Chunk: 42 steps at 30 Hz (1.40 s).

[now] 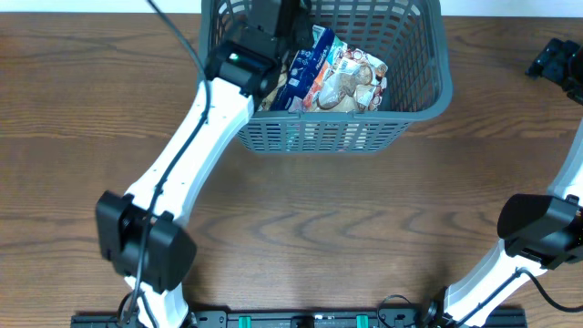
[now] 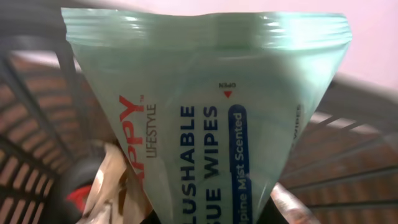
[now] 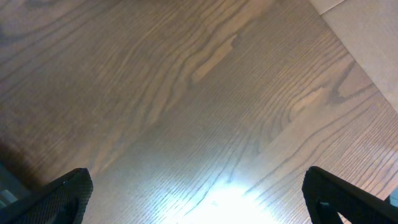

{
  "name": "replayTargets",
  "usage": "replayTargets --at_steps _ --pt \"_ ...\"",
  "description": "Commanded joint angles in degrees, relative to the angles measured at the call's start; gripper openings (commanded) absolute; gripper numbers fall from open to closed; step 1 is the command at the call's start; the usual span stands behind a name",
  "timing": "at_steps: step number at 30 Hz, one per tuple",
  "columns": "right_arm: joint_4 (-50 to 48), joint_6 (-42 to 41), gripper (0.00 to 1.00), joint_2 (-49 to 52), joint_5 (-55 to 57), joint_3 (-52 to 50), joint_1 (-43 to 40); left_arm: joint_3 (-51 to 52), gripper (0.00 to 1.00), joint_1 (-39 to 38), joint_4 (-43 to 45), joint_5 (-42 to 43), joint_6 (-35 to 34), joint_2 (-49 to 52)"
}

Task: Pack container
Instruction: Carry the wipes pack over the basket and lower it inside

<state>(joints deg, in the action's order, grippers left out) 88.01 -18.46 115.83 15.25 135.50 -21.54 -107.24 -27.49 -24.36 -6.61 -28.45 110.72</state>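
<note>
A dark brown woodgrain bench (image 1: pixel 301 210) fills the overhead view, with two robot arms rising from its near edge. On the left, the left arm (image 1: pixel 196 146) stretches from its base up and to the right, its white forearm sloping over the rim of the container (image 1: pixel 328 135) so that its black wrist hangs inside the left half. The left jaws are clamped on one pale green wipes packet (image 2: pixel 205 112), which fans upward in the left wrist view, with the lattice wall of the container (image 2: pixel 37 124) around it.

There is one container, a grey-blue slotted basket, standing at the far middle of the bench. Inside it at least two snack packets (image 1: pixel 351 77) lie together on the base, one blue, one printed in white and brown; I cannot tell whether more lie under them.

On the right, the right arm (image 1: pixel 537 228) bends up along the right edge, well apart from the container. The right jaws stand wide apart over bare wood, the two dark fingertips (image 3: pixel 62 196) at the lower corners of the right wrist view, holding nothing
</note>
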Motion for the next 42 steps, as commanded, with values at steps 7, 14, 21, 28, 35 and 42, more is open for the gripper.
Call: replayTargets --at_steps 7,14,21,28,35,42 --pt "0.07 -0.59 0.99 -0.31 0.83 -0.2 -0.17 -1.64 0.06 0.2 -3.89 -0.68 0.59 4.33" --pt "0.07 -0.59 0.99 -0.31 0.83 -0.2 -0.17 -1.4 0.06 0.28 -7.54 -0.7 0.85 5.03" --pt "0.07 -0.59 0.99 -0.31 0.83 -0.2 -0.17 0.11 0.06 0.57 -9.7 -0.94 0.81 5.03" --pt "0.07 -0.59 0.99 -0.31 0.83 -0.2 -0.17 0.59 0.1 0.57 -9.88 -1.16 0.83 5.11" --pt "0.07 -0.59 0.99 -0.31 0.83 -0.2 -0.17 0.59 0.38 0.57 -9.86 -1.18 0.83 5.11" --pt "0.07 -0.59 0.99 -0.31 0.83 -0.2 -0.17 0.59 0.43 0.76 -9.51 -1.57 1.05 5.11"
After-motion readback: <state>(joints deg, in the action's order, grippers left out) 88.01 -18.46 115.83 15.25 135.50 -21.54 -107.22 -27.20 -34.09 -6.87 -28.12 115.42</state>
